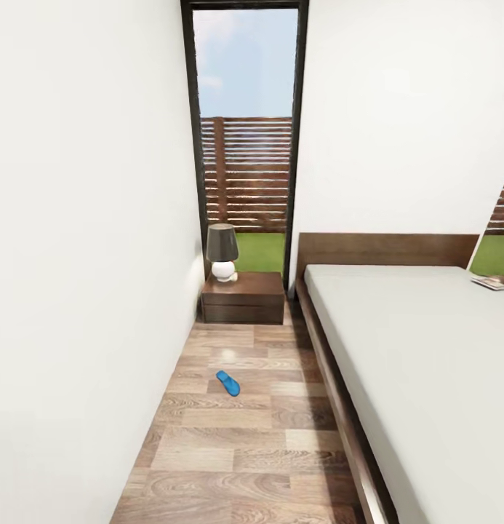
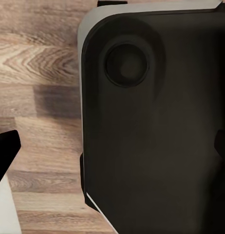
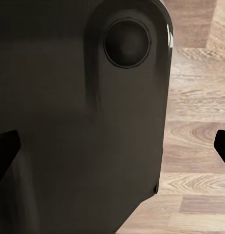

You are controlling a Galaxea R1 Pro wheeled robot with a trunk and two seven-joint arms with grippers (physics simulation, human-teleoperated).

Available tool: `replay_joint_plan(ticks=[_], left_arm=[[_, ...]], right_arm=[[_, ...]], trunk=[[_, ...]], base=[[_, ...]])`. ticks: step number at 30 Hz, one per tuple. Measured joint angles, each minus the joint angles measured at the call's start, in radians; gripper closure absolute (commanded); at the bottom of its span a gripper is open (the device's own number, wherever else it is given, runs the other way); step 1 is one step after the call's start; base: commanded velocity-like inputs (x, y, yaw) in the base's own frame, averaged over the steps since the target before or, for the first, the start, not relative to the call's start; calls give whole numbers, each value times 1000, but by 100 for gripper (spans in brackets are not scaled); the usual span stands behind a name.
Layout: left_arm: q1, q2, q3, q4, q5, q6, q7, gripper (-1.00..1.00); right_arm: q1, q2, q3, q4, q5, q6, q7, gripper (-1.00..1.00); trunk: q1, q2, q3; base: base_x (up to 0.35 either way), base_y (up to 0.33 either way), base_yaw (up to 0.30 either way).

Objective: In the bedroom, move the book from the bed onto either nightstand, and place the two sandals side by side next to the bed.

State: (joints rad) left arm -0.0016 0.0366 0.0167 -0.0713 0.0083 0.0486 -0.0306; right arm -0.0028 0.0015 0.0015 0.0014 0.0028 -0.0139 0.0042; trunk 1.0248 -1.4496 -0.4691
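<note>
- One blue sandal (image 1: 228, 383) lies flat on the wood floor (image 1: 237, 451), in the narrow gap between the white wall (image 1: 84, 255) on the left and the bed (image 1: 419, 364) on the right.
- The nightstand (image 1: 244, 297) stands at the far end of the gap, just beside the head of the bed, with a lamp (image 1: 222, 252) on top.
- A small flat thing sits at the far right edge of the bed; it may be the book (image 1: 489, 282), but it is too small to tell.
- A tall window (image 1: 244, 131) is behind the nightstand.
- The left pincer (image 2: 112, 146) and right pincer (image 3: 112, 146) both have their dark tips far apart, holding nothing, over the robot's dark body (image 2: 156, 136) and the floor.
</note>
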Motion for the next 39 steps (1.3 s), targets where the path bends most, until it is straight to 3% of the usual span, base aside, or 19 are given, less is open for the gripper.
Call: replay_joint_plan(ticks=[39], left_arm=[[0,0,0,0,0,0,0,-100]], right_arm=[[0,2,0,0,0,1,0,-100]], trunk=[[0,0,0]], base=[[122,64,0]])
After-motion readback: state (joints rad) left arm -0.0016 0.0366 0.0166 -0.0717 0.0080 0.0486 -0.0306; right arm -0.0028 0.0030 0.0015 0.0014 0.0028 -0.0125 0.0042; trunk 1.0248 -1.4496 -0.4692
